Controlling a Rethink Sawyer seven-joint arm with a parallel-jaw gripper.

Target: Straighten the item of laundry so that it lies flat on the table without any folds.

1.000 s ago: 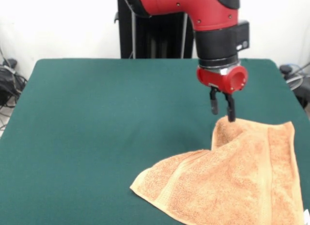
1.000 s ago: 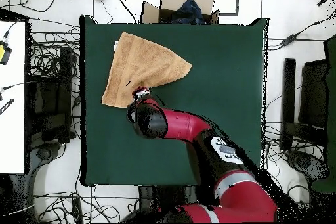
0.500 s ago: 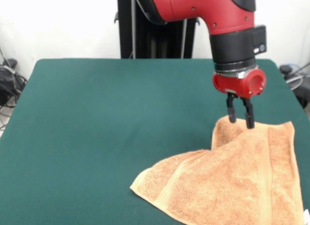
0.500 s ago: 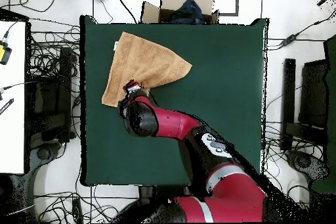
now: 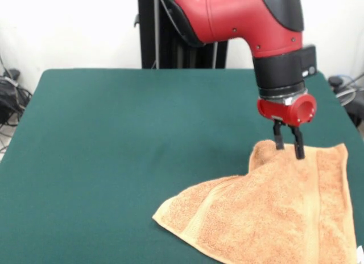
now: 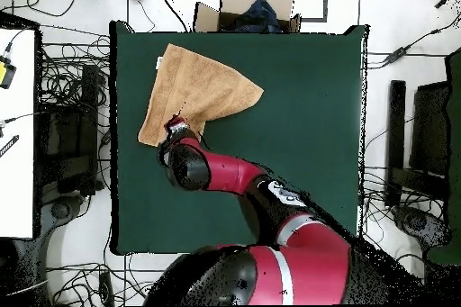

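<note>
Clutter around the work area

Seen from above, an open cardboard box [image 6: 249, 4] with dark cloth inside sits at 12 o'clock. Tangled black cables [image 6: 76, 96] spread over the floor at 9 o'clock beside a white desk [image 6: 16, 132]. Dark equipment [image 6: 421, 177] stands at 3 o'clock. From the front, more cables [image 5: 10, 102] show at 9 o'clock.

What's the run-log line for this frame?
gripper: open, tips at towel's far edge | towel: folded over, not flat | table: towel at one side | grasp: not yet made
</note>
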